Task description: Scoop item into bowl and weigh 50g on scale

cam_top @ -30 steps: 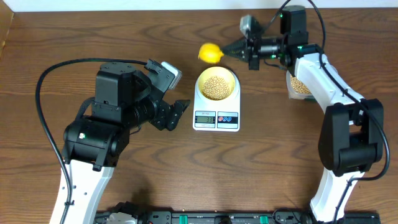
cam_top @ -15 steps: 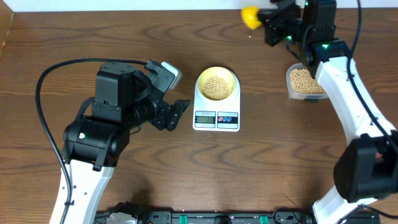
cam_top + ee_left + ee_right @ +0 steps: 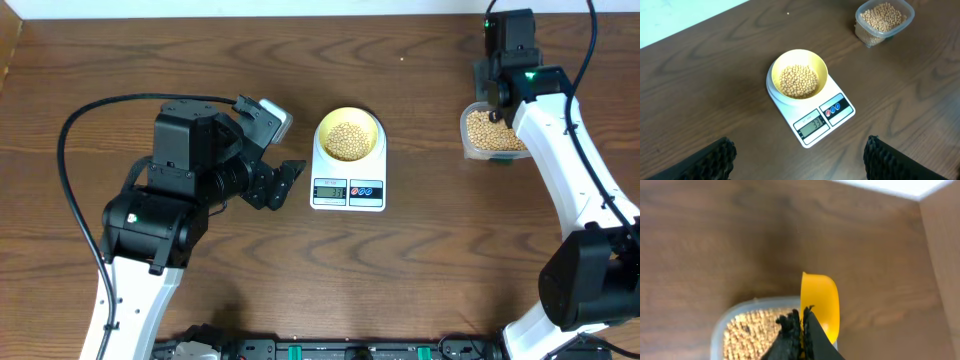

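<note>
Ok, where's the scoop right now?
Right wrist view: the scoop sits in the shut jaws of the right gripper, over one end of the bean tub, right of the scale. Overhead, the arm hides it.

LCD (image 3: 811,125) on scale (image 3: 842,116): dark digits, seemingly "33", trailing digit unclear. Markings on buttons (image 3: 832,110) too small to read.

we see tan soybeans (image 3: 798,82), a pale yellow bowl (image 3: 822,75), a white scale (image 3: 842,112), a bright yellow scoop (image 3: 822,300) and a brown wood-grained worktop (image 3: 420,270).
</note>
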You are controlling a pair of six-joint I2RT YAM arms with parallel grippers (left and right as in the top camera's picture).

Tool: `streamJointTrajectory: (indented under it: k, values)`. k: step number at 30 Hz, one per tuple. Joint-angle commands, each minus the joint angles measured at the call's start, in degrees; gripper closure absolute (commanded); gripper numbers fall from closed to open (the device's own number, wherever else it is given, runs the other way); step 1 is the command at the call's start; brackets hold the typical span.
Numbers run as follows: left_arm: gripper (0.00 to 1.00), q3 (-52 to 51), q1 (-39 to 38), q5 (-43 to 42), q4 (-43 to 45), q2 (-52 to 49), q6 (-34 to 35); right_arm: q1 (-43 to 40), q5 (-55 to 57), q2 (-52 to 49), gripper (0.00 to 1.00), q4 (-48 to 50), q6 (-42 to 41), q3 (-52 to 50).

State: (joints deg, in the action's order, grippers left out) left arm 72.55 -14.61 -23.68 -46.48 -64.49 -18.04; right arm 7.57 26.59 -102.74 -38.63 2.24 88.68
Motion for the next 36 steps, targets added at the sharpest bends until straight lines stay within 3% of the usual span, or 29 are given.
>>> streamJointTrajectory:
  k: [1, 10, 23, 36]
  values:
    - [0.16, -0.2, 0.3, -0.3, -0.1, 0.0, -0.5, -0.1, 3.3, 1.0, 0.99, -4.1, -4.7, 0.1]
    - [0.16, -0.2, 0.3, -0.3, -0.1, 0.0, -0.5, 0.0, -0.1, 1.0, 0.99, -13.6, -11.7, 0.0]
    - [0.16, -0.2, 0.3, -0.3, -0.1, 0.0, -0.5, -2.1, -2.8, -2.4, 0.99, -7.7, -12.1, -3.5]
    - [0.16, -0.2, 0.3, -0.3, -0.1, 0.0, -0.5, -5.2, -13.4, -2.4, 0.99, -0.9, -12.0, -10.2]
